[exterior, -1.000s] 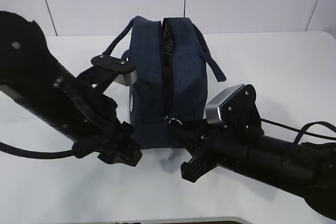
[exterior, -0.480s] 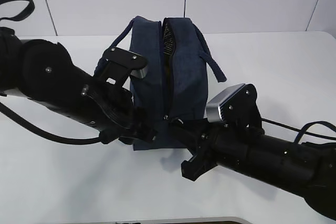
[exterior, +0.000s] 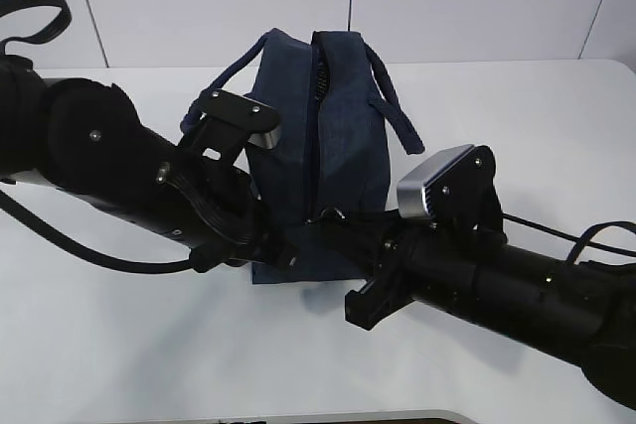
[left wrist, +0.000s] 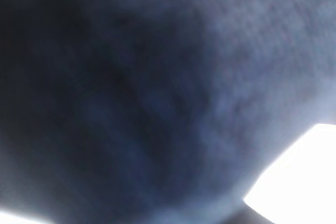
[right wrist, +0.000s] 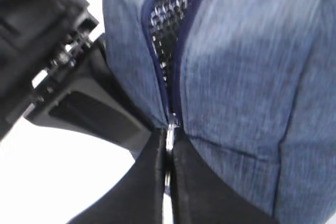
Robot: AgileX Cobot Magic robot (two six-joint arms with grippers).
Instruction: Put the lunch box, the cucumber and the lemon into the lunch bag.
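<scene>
One dark navy fabric lunch bag (exterior: 320, 151) stands centre frame, two handles up, its contents hidden. The right gripper (right wrist: 168, 153) pinches the metal zip pull (right wrist: 169, 139). The left gripper's opening can't be told; it's pressed against the fabric.

The left wrist view is filled by blurred navy fabric of the lunch bag (left wrist: 157, 93), with no gripper visible. In the exterior view, the left gripper (exterior: 266, 248) is pressed against the bag's lower left. The bag's inside is concealed, and the right arm (exterior: 517, 290) runs off the right edge.
</scene>
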